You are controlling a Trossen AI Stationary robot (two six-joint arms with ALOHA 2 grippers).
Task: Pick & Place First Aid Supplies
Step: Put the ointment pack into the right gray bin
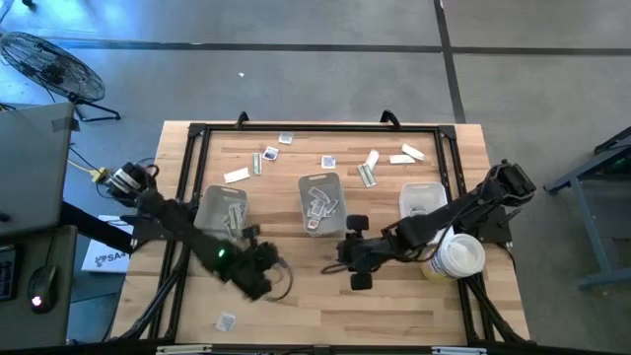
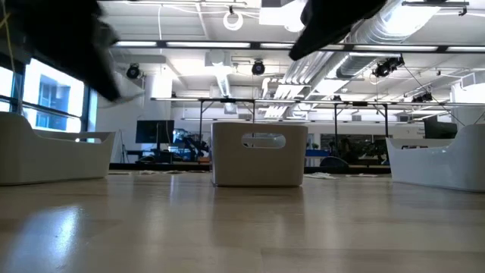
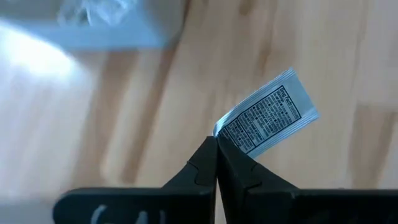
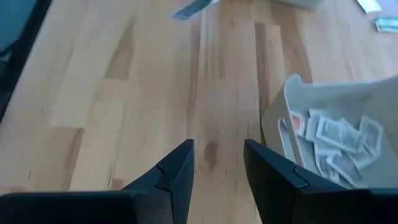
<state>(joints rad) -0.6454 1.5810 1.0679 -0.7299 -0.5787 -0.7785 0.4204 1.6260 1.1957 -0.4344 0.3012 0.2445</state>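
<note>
My left gripper (image 3: 216, 140) is over the near left part of the table (image 1: 296, 296), in front of the left grey tray (image 1: 222, 210), and is shut on an oblong white-grey sachet (image 3: 268, 117) with dark print. My right gripper (image 4: 217, 149) hangs open above bare wood, near the middle tray (image 4: 292, 106), which holds several sachets (image 4: 339, 140). More first aid supplies (image 1: 328, 161) lie flat along the far side of the table. One packet (image 1: 226, 321) lies near the front edge. My left gripper pinches the sachet between its two fingers at one end, by a corner (image 3: 225, 132), only at the fingertips. The fingers slant down at it from above. The sachet sticks out past the fingertips, tilted and slightly bent at the pinched end, lifted clear of the table.
Three trays stand in a row across the table's middle: grey left, grey middle (image 1: 320, 202), white right (image 1: 422, 200). A big round white tub (image 1: 457, 254) stands under the right arm. A black frame (image 1: 197, 133) borders the table. Bare wood lies between the two grippers.
</note>
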